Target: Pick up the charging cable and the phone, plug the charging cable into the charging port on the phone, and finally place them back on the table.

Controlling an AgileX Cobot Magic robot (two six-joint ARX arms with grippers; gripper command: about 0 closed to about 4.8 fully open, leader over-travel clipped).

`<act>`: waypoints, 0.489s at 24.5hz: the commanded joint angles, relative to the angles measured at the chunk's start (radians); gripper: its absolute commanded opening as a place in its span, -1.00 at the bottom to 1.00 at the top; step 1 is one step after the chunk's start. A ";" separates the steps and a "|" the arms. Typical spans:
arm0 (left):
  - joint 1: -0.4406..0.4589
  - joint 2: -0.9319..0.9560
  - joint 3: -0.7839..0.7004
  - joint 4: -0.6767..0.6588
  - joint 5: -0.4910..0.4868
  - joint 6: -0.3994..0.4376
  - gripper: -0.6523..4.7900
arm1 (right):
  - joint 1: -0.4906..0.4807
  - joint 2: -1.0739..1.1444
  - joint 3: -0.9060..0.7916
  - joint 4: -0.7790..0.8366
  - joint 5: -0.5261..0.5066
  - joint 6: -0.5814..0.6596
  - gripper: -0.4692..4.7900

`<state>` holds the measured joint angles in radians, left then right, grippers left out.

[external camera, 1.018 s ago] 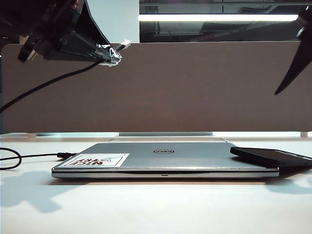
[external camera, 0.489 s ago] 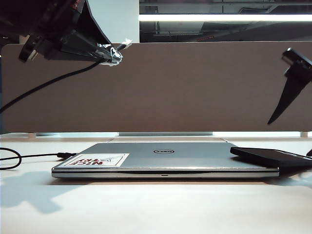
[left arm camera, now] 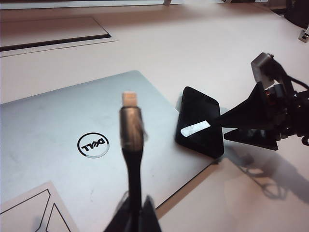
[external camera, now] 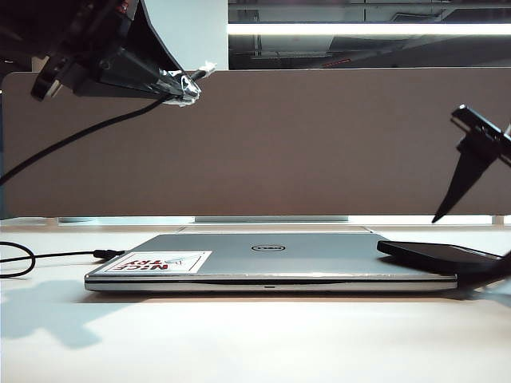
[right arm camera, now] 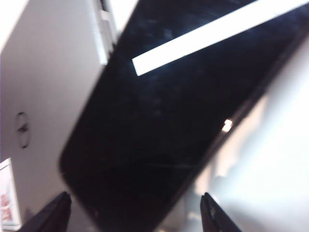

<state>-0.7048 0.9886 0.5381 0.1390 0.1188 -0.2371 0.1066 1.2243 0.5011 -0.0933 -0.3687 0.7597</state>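
White table (external camera: 255, 343); left claw (left arm camera: 133, 220) clamps charging cable (left arm camera: 131, 130), right claw (right arm camera: 135, 212) agape above phone (right arm camera: 159, 125).

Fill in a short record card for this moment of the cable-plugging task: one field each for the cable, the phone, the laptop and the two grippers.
charging cable: held up above the laptop by the left gripper, silvery connector free
phone: lies partly on the laptop's corner, overhanging the table
laptop: closed, flat on the table, red-lettered sticker on lid
left gripper: raised at upper left of the exterior view, jaws shut on the cable
right gripper: just by the phone, jaws open either side of its end, not gripping
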 commanded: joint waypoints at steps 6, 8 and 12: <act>0.000 -0.002 0.001 0.020 0.001 0.000 -0.79 | -0.016 0.056 0.003 0.070 -0.012 0.000 0.57; 0.000 -0.002 0.001 0.019 0.001 0.000 -0.79 | -0.022 0.072 0.003 0.090 -0.023 0.000 0.57; 0.000 -0.002 0.001 0.019 0.001 0.000 -0.79 | -0.030 0.110 0.003 0.113 -0.055 0.000 0.57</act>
<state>-0.7048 0.9886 0.5377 0.1390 0.1188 -0.2371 0.0792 1.3262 0.5011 -0.0048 -0.4038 0.7597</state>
